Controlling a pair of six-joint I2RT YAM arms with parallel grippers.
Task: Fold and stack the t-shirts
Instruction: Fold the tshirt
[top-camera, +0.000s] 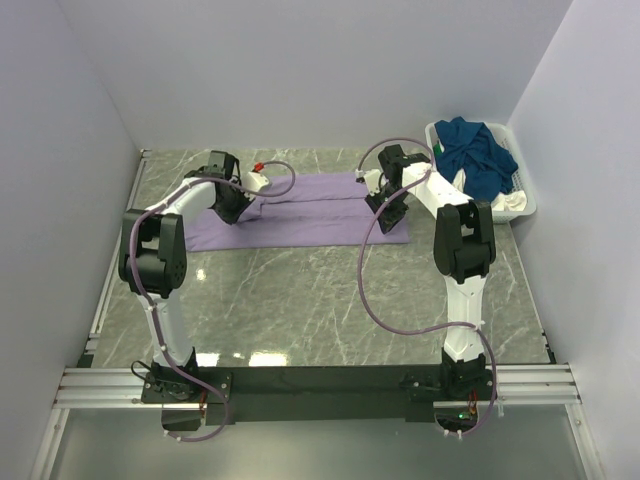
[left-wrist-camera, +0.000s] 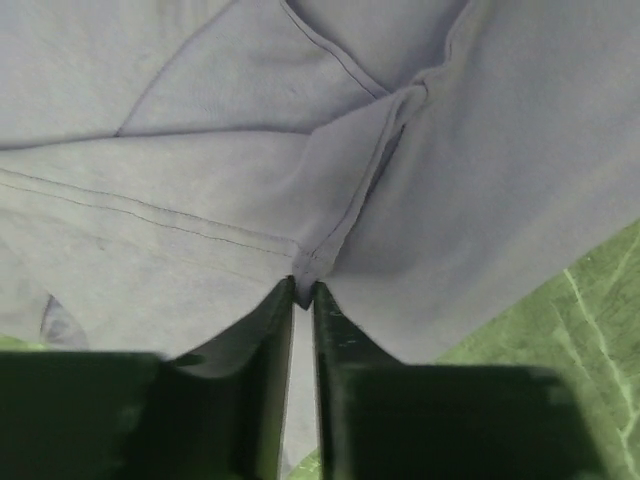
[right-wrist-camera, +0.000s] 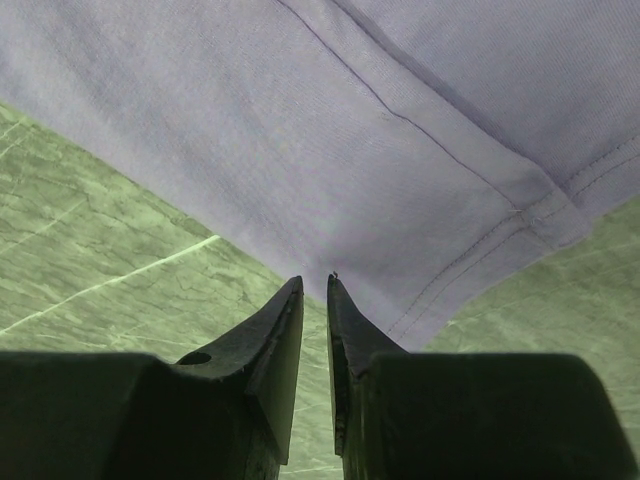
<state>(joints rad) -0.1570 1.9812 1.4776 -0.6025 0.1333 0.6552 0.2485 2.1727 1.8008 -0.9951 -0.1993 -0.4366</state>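
Note:
A pale lilac t-shirt (top-camera: 300, 215) lies spread across the far middle of the marble table (top-camera: 320, 300). My left gripper (top-camera: 235, 212) is down at the shirt's left part. In the left wrist view it (left-wrist-camera: 303, 290) is shut, pinching a small fold of the lilac cloth (left-wrist-camera: 200, 150) at its tips. My right gripper (top-camera: 388, 208) is at the shirt's right end. In the right wrist view its jaws (right-wrist-camera: 315, 282) stand almost together, with the lilac shirt's (right-wrist-camera: 350, 130) edge lying flat below their tips. A dark teal t-shirt (top-camera: 475, 150) is heaped in the basket.
The white slatted basket (top-camera: 523, 205) stands at the far right corner against the wall. White walls close in the left, back and right. Purple cables loop from both arms over the table. A black rail (top-camera: 320, 380) runs along the near edge.

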